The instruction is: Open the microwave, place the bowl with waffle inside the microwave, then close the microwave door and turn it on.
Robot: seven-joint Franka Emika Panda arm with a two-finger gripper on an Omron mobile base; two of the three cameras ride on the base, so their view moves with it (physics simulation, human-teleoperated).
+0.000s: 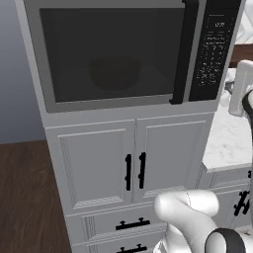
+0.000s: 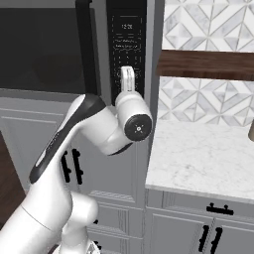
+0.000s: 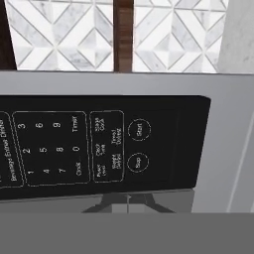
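Microwave door [image 1: 113, 52] shut; last step in hand. Gripper [image 3: 128, 204] at control panel [image 3: 99, 146], fingers seemingly together; next: press Start button [image 3: 139, 130].

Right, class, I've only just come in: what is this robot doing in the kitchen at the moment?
The white robot arm has raised its hand to the black control panel strip of the large grey built-in microwave. The wide grey-framed door with the dark tinted window is shut, and a dim round bowl shape shows through the glass. In the hand view the round Start button and Stop button lie just ahead of the hand, so switching it on looks like the step left.
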